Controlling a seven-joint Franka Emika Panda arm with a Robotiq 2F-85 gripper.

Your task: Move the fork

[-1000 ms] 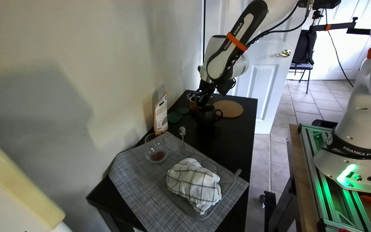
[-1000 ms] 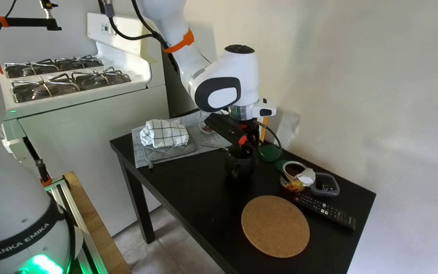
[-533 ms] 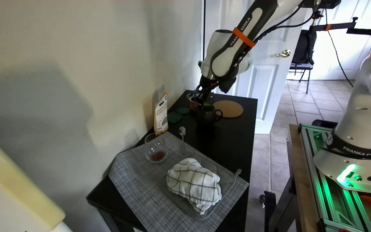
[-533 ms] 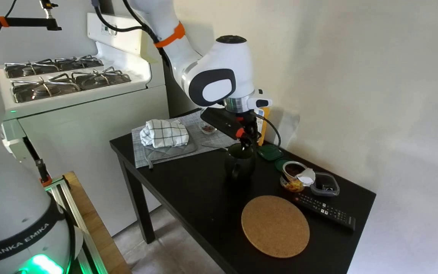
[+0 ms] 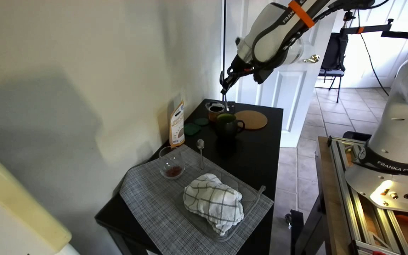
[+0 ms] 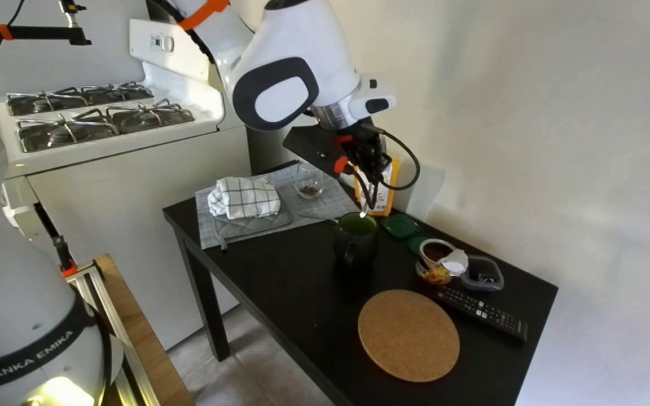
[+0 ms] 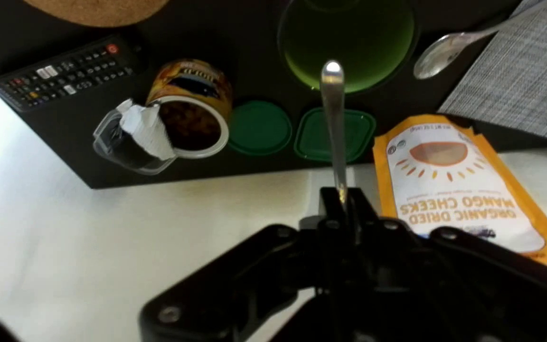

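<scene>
One probable fork (image 7: 335, 128), head not visible, is coming up clear of the mug (image 5: 227, 128) and hanging just over its mouth, between the worktop's (image 6: 297, 287) long edges, pincer (image 7: 342, 200) pinching it with no gap showing, so lifting looks done, placing remaining.

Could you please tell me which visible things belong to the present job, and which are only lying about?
Belonging to the job:
metal utensil, presumably the fork (no tines visible)
end effector, closed on it

Just lying about:
dark mug, unless it is the target
spoon
remote control
dried mango pouch
round cork mat
checked cloth
stemless glass
two green lids
opened food container
grey placemat
</scene>
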